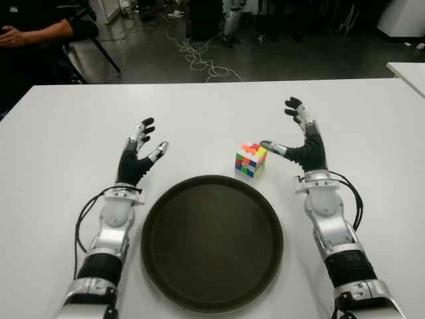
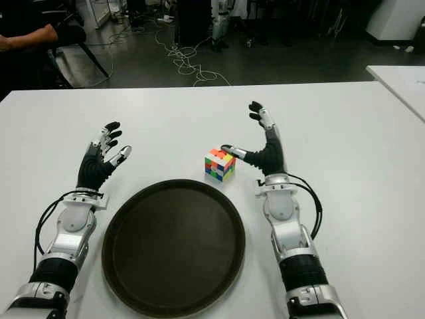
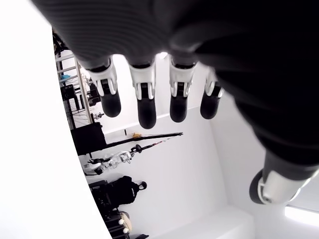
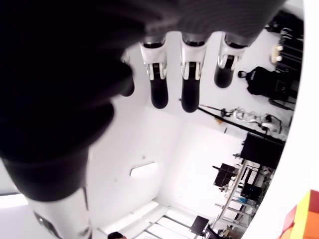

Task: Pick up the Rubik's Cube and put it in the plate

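Rubik's Cube sits on the white worktop, just beyond the far rim of the dark plate, not yet grasped. My right robot hand is spread wide and empty, thumb tip almost at the cube's right edge. Left robot hand is open, left of the plate. Risk, as I judge it: the thumb nudges the cube away before the fingers close. No legible writing.
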